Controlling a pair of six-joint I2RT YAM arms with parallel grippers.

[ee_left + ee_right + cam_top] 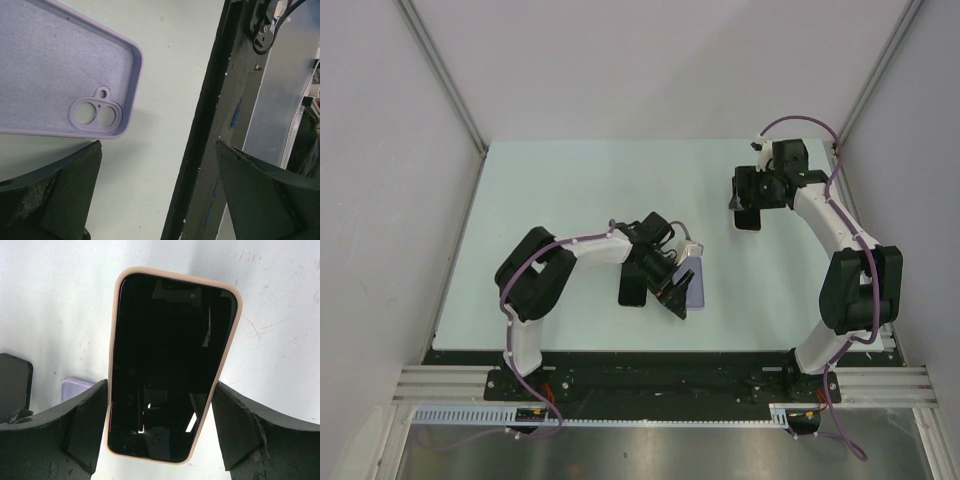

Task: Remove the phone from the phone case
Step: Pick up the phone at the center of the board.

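Note:
In the right wrist view a phone (170, 365) with a dark screen sits in a pale pink phone case (114, 340). My right gripper (161, 385) has a finger pressed against each long side of the case, shut on it. From above, that phone (748, 222) is at the table's back right under the right gripper (745, 205). My left gripper (159, 150) is open with only bare table between its fingers. An empty lavender case (60, 65) lies inside up just beyond its left finger.
A bare black phone (632, 288) lies left of the lavender case (694, 294) near the table's front middle, with the left gripper (672, 290) between them. The table's black front rail (210, 130) runs close to the left gripper. Grey walls enclose the table.

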